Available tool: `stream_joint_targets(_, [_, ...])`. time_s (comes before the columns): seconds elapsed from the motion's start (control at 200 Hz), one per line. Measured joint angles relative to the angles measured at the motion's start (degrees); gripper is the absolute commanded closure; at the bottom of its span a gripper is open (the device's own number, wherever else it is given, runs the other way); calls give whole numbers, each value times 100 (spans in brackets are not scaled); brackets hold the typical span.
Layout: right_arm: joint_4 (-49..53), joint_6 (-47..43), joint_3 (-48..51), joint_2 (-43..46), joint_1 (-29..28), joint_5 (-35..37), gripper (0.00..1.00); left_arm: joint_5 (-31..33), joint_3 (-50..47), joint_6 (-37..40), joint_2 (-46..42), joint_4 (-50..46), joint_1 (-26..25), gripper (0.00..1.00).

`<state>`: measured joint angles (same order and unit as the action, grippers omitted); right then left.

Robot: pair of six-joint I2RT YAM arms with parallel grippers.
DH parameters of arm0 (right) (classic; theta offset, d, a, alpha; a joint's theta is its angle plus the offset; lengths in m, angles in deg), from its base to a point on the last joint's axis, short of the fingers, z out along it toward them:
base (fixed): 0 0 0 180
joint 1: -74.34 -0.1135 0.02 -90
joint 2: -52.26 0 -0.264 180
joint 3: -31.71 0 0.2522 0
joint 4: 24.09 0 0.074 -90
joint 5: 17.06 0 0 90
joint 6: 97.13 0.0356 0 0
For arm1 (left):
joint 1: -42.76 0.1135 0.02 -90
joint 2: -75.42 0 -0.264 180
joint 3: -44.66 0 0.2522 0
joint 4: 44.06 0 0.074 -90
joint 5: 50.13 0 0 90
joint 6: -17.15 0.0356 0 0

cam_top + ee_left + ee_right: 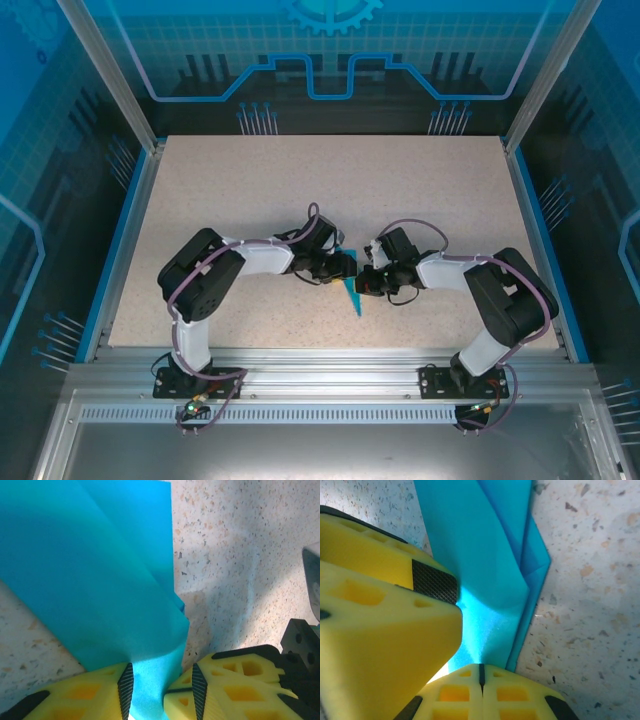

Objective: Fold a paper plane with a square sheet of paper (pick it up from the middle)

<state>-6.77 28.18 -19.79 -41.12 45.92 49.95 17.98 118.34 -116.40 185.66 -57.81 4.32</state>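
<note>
Speckled tabletop (400, 200), lower centre: both grippers are sitting tip to tip over the folded teal sheet (352, 297).
Right gripper (480, 672) is pinching its middle, fingers closed; left gripper (161, 692) is straddling it, jaws narrowly apart, with the sheet's long axis running straight up-frame.

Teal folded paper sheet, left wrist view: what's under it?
Speckled beige tabletop borders the teal folded paper sheet, and a lower paper layer peeks out at its right edge. The surface directly beneath is covered.
</note>
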Motion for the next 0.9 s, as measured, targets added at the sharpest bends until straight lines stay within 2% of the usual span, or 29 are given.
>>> stream_joint_targets(0.24, [-57, -2, 31, 4, 0, 0, 100, 20, 216, 39, 109, -177, 66, 60])
stream_joint_targets(0.595, [-151, -4, 101, 33, 0, 0, 100, 57, 807, 332, 509, -284, 531, 59])
stream_joint_targets(0.9, [-197, -2, 116, 37, -2, 0, 100, -334, 1067, 470, 715, -463, 695, 58])
